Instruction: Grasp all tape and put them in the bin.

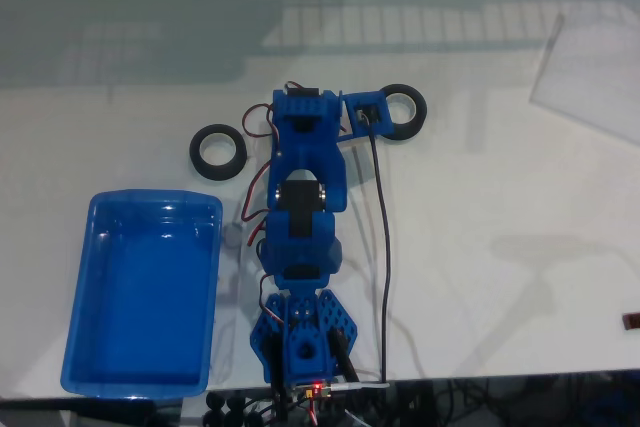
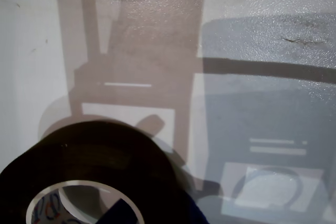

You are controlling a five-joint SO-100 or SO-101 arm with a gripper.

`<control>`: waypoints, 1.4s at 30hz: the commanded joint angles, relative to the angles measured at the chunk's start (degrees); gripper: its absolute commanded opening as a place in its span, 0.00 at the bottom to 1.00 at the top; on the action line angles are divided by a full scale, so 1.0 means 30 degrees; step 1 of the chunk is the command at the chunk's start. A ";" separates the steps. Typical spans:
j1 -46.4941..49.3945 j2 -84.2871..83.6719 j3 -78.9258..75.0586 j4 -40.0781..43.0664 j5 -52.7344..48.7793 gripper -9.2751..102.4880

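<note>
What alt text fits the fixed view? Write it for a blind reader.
A blue robot arm reaches up a white table, with one black tape roll on each side of its far end. An empty blue bin sits lower left.

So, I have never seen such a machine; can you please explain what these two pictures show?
The blue machine is a small robot arm standing on a white table. The fixed view looks down on it from above. To its left stands an empty blue bin. Two black tape rolls lie near the arm's far end, one to its left, one to its right. The wrist view comes from a camera riding on the arm: it shows a tape roll very close. The gripper holds it.
</note>
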 commanded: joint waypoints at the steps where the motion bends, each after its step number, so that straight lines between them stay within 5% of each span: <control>1: 0.0381 0.1611 -0.0469 -0.0029 0.0000 0.08; 11: -0.2080 0.9697 0.0293 0.2227 -0.1289 0.08; 24: -1.4209 2.0215 0.5332 0.5098 -0.3896 0.08; 36: -2.2881 2.1357 0.8232 0.5508 -0.3721 0.08; 42: -2.4375 2.1182 0.8467 0.5508 -0.2725 0.08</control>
